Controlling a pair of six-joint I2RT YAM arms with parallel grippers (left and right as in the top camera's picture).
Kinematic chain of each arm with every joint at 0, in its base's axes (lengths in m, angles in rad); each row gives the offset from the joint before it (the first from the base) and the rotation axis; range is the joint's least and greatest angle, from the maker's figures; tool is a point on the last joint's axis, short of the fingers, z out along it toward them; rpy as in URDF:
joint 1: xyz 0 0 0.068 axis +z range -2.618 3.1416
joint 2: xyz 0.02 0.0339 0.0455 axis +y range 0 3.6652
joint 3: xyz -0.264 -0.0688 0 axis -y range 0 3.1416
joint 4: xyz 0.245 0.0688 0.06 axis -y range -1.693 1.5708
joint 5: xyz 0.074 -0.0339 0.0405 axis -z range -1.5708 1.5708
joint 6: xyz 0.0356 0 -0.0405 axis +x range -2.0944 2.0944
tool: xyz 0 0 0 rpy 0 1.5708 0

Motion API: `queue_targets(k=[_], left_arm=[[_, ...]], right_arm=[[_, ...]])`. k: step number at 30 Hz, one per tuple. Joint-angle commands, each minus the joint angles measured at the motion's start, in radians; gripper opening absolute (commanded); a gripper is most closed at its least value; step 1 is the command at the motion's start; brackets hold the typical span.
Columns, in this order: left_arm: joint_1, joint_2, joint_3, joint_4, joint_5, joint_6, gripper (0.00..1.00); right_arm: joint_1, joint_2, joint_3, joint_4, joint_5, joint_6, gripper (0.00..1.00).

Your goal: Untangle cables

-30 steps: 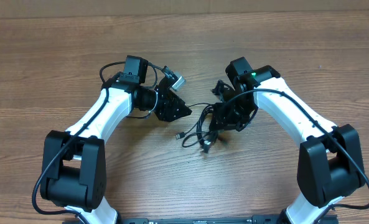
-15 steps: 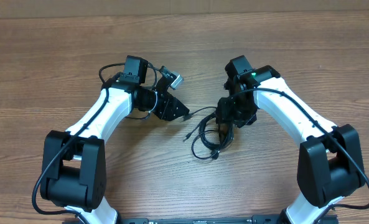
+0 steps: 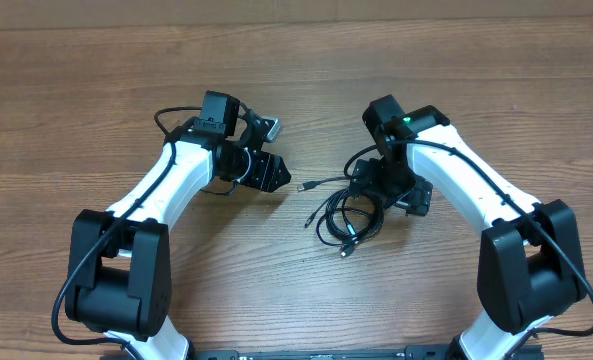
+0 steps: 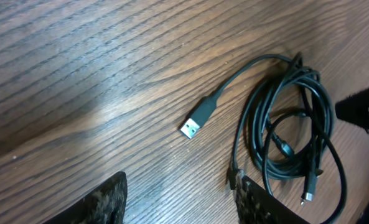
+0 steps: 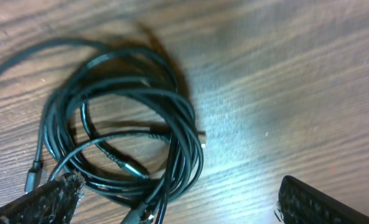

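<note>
The cables [image 3: 348, 217] lie in one loose tangled coil of thin black cords on the wooden table between my two arms. A silver-tipped USB plug [image 4: 195, 122] sticks out of the coil towards the left [image 3: 305, 187]. My left gripper [image 3: 279, 177] hovers just left of that plug, open, with bare wood between its fingers [image 4: 182, 208]. The coil [image 4: 290, 140] fills the right side of the left wrist view. My right gripper [image 3: 388, 198] stands wide open over the coil's right edge. In the right wrist view [image 5: 181, 205] the cables [image 5: 131, 140] lie loose by its left fingertip [image 5: 44, 202], not pinched.
The wooden table [image 3: 296, 80] spreads out on all sides. Thicker black cables run along both white arms [image 3: 166, 190] [image 3: 476, 190]. A pale strip edges the table at the back.
The right gripper has opened wide and let the coil drop flat onto the table. The left gripper has drawn back to the left, leaving the USB plug lying free.
</note>
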Motion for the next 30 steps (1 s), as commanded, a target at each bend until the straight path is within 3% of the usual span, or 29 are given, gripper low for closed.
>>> queue_targets(k=[1, 5, 8, 10, 11, 12, 14, 16, 18, 25, 27, 30], left_arm=[[-0.006, 0.011, 0.0, -0.002, -0.022, -0.024, 0.56], [-0.006, 0.011, 0.0, -0.003, -0.021, -0.024, 0.57], [-0.006, 0.011, 0.0, -0.006, -0.022, -0.024, 0.56], [-0.006, 0.011, 0.0, -0.011, -0.022, -0.023, 0.56], [-0.006, 0.011, 0.0, -0.014, -0.023, -0.023, 0.57], [-0.006, 0.011, 0.0, -0.015, -0.024, -0.023, 0.57], [-0.006, 0.011, 0.0, -0.019, -0.025, -0.015, 0.54], [-0.006, 0.011, 0.0, -0.029, -0.026, 0.023, 0.42], [-0.004, 0.011, 0.0, -0.048, -0.026, 0.076, 0.39], [0.06, 0.01, 0.02, -0.155, 0.056, 0.176, 0.45], [0.087, 0.01, 0.039, -0.197, 0.16, 0.239, 0.47], [0.119, 0.01, 0.058, -0.235, 0.354, 0.303, 0.63]], right_arm=[[0.038, -0.012, -0.035, 0.003, -0.005, 0.069, 1.0], [0.077, -0.012, -0.149, 0.078, -0.05, 0.119, 0.96], [0.084, -0.012, -0.235, 0.159, -0.076, 0.119, 0.85], [0.081, -0.012, -0.282, 0.204, -0.084, 0.118, 0.72], [0.078, -0.012, -0.294, 0.22, -0.084, 0.112, 0.59], [0.073, -0.012, -0.301, 0.234, -0.08, 0.103, 0.4], [0.061, -0.012, -0.3, 0.264, -0.086, 0.025, 0.23], [0.053, -0.012, -0.289, 0.293, -0.117, -0.11, 0.22], [0.049, -0.012, -0.264, 0.321, -0.157, -0.275, 0.22], [0.059, -0.012, -0.165, 0.25, -0.181, -0.799, 0.16], [0.063, -0.012, -0.161, 0.251, -0.144, -0.887, 0.17], [0.066, -0.012, -0.161, 0.296, -0.085, -0.911, 0.25]])
